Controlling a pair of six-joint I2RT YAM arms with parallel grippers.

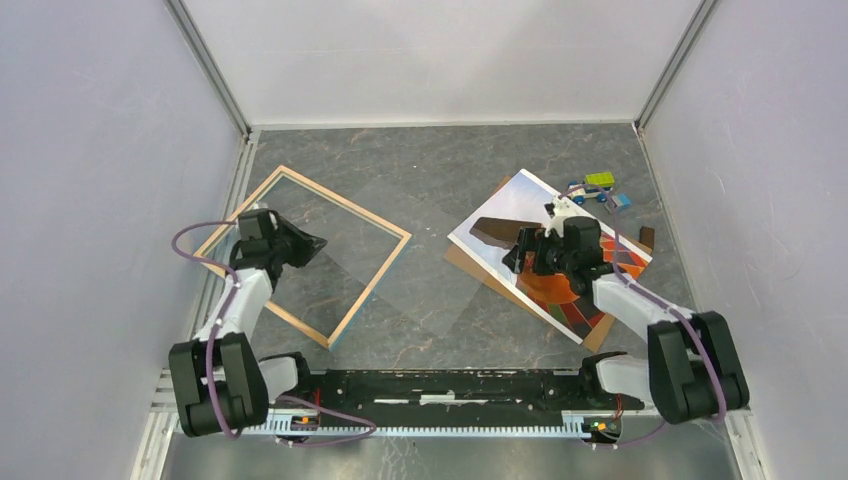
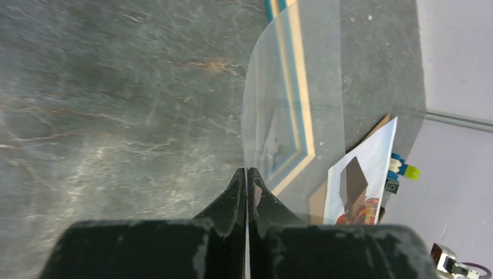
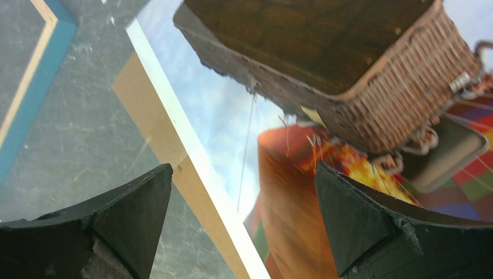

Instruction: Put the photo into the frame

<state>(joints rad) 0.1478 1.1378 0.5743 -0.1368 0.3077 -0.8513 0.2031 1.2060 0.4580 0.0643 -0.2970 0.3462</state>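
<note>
The frame point(image 1: 345, 202) lies flat at the left with its light wood rim up and a blue edge showing; it also shows in the left wrist view point(image 2: 305, 116). My left gripper point(image 1: 312, 245) is over it, shut on the edge of a clear flexible sheet point(image 2: 290, 87) that bows away from the fingers. The photo point(image 1: 520, 200), a hot-air balloon print, lies face up at the right on a brown backing sheet point(image 1: 465, 260). My right gripper point(image 1: 515, 250) is open just above the photo's left edge point(image 3: 232, 104), one finger over the table and one over the print.
A small toy car of coloured bricks point(image 1: 598, 188) sits at the back right beside the photo. A small dark piece point(image 1: 647, 238) lies by the photo's right edge. Grey walls close in the table on three sides.
</note>
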